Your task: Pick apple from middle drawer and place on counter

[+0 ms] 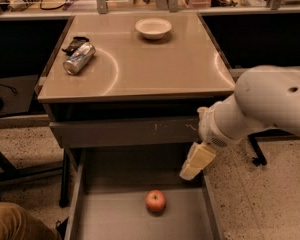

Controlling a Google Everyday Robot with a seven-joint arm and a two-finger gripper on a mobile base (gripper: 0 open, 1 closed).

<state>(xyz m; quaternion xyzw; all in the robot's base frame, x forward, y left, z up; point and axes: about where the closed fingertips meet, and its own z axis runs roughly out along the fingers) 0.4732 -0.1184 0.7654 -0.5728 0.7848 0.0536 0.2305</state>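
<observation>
Currently: apple (155,201) sits loose on drawer (110,219) floor, lower centre of frame. Pincer (197,160) hangs up-right of it, apart; open or clenched, cannot tell. Judged: light, firm, smooth-skinned, rolls easily. Take hold across widest girth from above; moderate squeeze avoids bruising

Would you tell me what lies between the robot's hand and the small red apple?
Only bare floor of the grey metal middle drawer, as the camera view shows; the cream hand hangs up-right of the round red-orange apple.
</observation>
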